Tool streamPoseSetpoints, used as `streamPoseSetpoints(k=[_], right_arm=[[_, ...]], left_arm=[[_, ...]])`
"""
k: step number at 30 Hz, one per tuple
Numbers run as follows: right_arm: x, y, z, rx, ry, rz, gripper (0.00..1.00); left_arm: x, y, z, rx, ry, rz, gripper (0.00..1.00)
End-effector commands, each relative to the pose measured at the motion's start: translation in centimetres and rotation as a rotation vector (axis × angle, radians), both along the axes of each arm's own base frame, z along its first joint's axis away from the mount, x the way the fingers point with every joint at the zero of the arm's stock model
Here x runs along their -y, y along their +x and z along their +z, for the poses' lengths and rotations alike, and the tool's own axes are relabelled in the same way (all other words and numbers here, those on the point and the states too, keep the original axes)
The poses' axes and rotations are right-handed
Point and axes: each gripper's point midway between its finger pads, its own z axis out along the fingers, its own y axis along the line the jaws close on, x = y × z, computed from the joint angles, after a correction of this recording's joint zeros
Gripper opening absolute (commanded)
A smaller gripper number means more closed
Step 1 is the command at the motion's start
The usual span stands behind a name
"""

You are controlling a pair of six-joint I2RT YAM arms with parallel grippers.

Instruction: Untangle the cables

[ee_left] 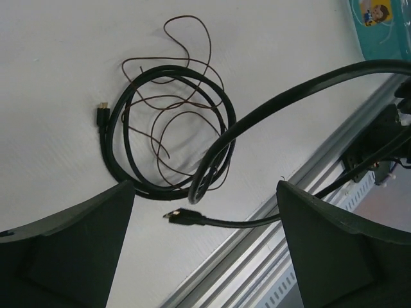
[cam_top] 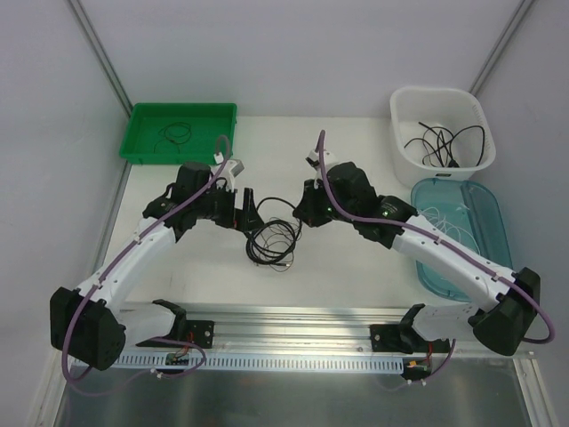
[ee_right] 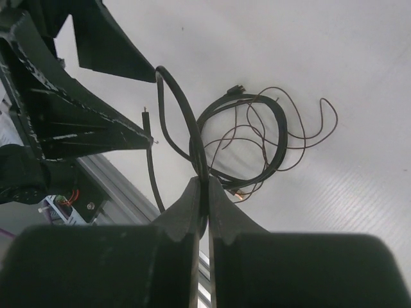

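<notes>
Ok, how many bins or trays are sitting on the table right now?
3. A green tray at the far left, a white tub at the far right, and a teal tray just in front of the tub, partly covered by the right arm. None seem hidden.

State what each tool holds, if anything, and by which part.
The right tool pinches the thick black cable along its cord, not at a plug. The left tool is open, holding nothing.
</notes>
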Motion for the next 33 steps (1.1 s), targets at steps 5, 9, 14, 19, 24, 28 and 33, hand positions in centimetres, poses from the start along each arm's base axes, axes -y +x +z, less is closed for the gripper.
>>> streamPoseSetpoints(k=[5,9,14,19,24,28,33], right_arm=[[-2.5,-1.9,3.9,0.054,0.160,0.121,0.01],[-2.0,-1.6,3.2,0.061,0.138,0.093,0.01],[-0.5,-0.9,-1.8,-0.005,0.006,0.017,0.33],[0.7,-0.8,-4.0,-0.046,0.013,-0.060,0.67],[1.9,0.4,-3.7,-0.003,0.038,-0.148,0.70],[3.3,1.5,-2.6,0.042,0.088,-0.217,0.70],[4.6,3.0,-2.4,0.031,0.110,-0.271,0.70]], left_arm=[[1.7,-0.7,-0.1,0.062,-0.007,-0.118,0.85],[1.9,-0.8,-0.2,0.054,-0.009,-0.124,0.45],[1.1,-1.0,2.0,0.150,-0.011,-0.093,0.00],[-1.0,-0.9,4.5,0.295,0.016,-0.004,0.00],[-3.1,0.3,4.8,0.340,0.066,0.121,0.00],[-3.7,0.9,4.3,0.330,0.087,0.161,0.00],[-3.9,1.0,4.4,0.324,0.082,0.175,0.00]])
